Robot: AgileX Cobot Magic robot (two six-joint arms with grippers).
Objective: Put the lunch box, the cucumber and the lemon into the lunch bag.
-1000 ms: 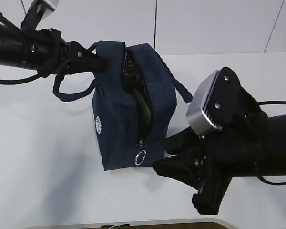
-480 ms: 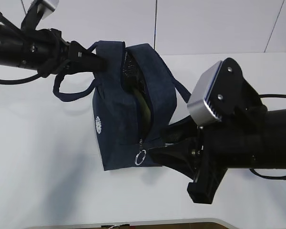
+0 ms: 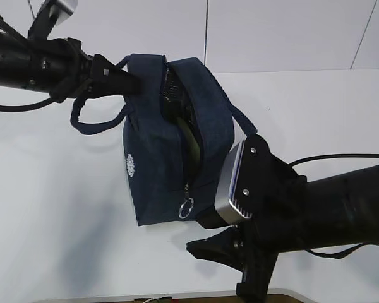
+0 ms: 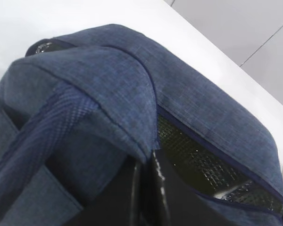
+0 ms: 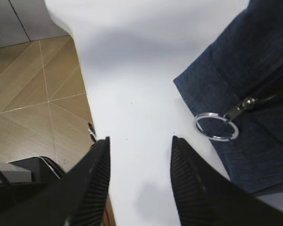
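Lunch bag (image 3: 177, 142) stands near the middle of the white bench (image 3: 57, 208), closer to the front edge than the back, with open surface to its left and behind it on the right. It is a boxy dark navy fabric bag, with a small round white logo (image 3: 130, 164) on its left face. Its zipper runs up the front end and over the top, parted along the top so the dark opening and a strip of olive-green shows inside; what that strip belongs to cannot be told. The metal ring pull (image 3: 186, 208) hangs low on the front end, just above the bench. One strap handle (image 3: 91, 120) loops out to the left, another (image 3: 241, 120) trails off the right side.

The left gripper (image 3: 131, 81) reaches in from the bench's left side, its fingers (image 4: 151, 193) pressed together on the fabric of the bag's top rim, at the edge of the opening.

The right gripper (image 5: 139, 183) hangs low over the front edge of the bench, just beside the bag's front right corner, its ribbed fingers (image 5: 96, 183) apart with nothing between them. The ring pull lies just off to one side of them, not touched, and the floor shows past the bench edge.
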